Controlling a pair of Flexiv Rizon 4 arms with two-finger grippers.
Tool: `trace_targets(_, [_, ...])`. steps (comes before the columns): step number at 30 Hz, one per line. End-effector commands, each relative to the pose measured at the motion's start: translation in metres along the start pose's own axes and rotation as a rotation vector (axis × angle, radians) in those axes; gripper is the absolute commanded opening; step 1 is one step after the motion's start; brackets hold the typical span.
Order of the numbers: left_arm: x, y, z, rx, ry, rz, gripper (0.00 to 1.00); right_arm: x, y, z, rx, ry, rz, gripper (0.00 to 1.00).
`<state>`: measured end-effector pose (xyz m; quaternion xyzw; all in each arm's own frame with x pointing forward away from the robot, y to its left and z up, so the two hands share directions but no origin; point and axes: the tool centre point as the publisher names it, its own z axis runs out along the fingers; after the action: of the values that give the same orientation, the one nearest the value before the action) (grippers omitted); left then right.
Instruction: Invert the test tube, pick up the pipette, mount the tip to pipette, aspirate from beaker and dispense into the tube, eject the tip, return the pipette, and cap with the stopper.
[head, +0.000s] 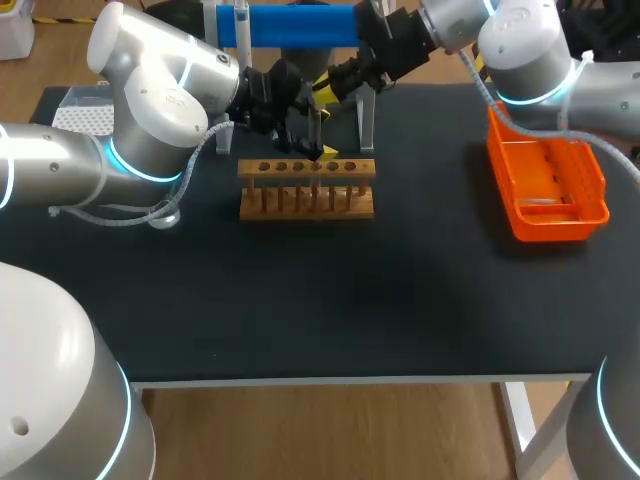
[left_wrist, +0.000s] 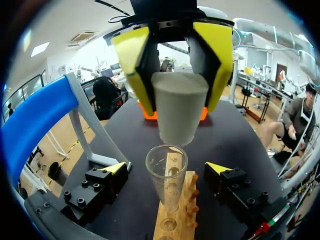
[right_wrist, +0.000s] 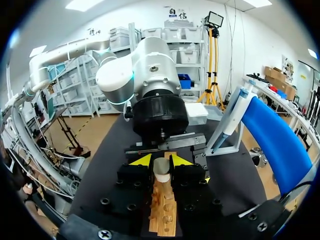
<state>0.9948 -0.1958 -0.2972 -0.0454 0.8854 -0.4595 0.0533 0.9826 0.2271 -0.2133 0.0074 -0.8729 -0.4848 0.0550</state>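
With the slim white pipette (right_wrist: 231, 120) hanging on its blue-barred stand (right_wrist: 275, 140) and the clear glass test tube (left_wrist: 167, 190) upright between the spread fingers (left_wrist: 116, 169) of the left claw (left_wrist: 166, 169), only capping seems left: the right claw (right_wrist: 161, 162) pinches the grey tapered stopper (left_wrist: 177, 112) just above the tube's mouth.
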Motion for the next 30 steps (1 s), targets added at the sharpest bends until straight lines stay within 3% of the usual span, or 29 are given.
trace_targets(1, [-0.001,-0.0002,-0.0006,-0.003,0.004,0.0,1.0,-0.0023,-0.0006,0.0033,0.001,-0.002,0.001,0.0])
trace_targets(19, [-0.001,-0.0002,-0.0006,-0.003,0.004,0.0,1.0,-0.0039,-0.0101,0.0097,0.017,-0.003,0.009,0.0])
trace_targets(30, [-0.001,-0.0002,-0.0006,-0.003,0.004,0.0,1.0,-0.0072,-0.0036,0.0063,0.004,-0.009,0.001,0.0])
